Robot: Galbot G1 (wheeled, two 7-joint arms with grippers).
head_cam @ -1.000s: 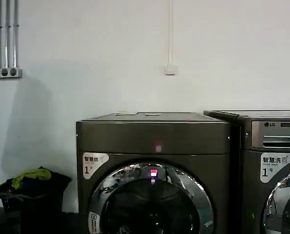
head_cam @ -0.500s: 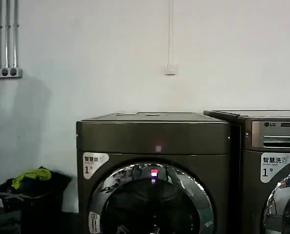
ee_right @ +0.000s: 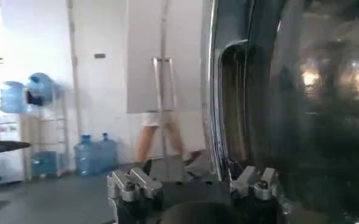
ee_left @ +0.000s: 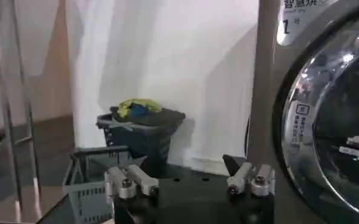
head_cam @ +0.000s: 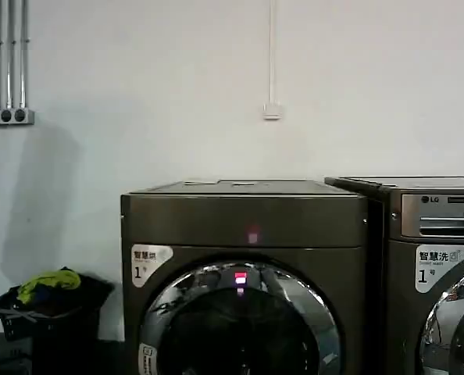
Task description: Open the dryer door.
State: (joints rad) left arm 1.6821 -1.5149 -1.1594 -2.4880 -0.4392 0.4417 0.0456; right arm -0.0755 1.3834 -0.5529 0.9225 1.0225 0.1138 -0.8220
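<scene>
The dryer [head_cam: 244, 215] is the dark bronze-grey box in the middle of the head view, with a pink light and a white "1" sticker [head_cam: 148, 262]. The dryer door [head_cam: 240, 328] is a chrome ring around dark glass and looks closed against the front. In the left wrist view my left gripper [ee_left: 190, 175] is open and empty, low beside the dryer, with the door [ee_left: 325, 122] off to one side. In the right wrist view my right gripper [ee_right: 191, 178] is open and empty. One of its fingers [ee_right: 252, 180] is close under the door's chrome rim [ee_right: 214, 91] and a dark recess [ee_right: 233, 109] there.
The LG-marked machine [head_cam: 439, 258] stands tight against the dryer's right side. A black basket of clothes [head_cam: 48, 301] sits on the floor to the left by the wall, with a grey-blue basket [ee_left: 88, 182] nearer my left gripper. Water bottles [ee_right: 94, 153] and a rack stand farther off.
The head view has slid very slightly. The red glint on the door's chrome ring has moved a little to the left. Nothing else has visibly changed.
</scene>
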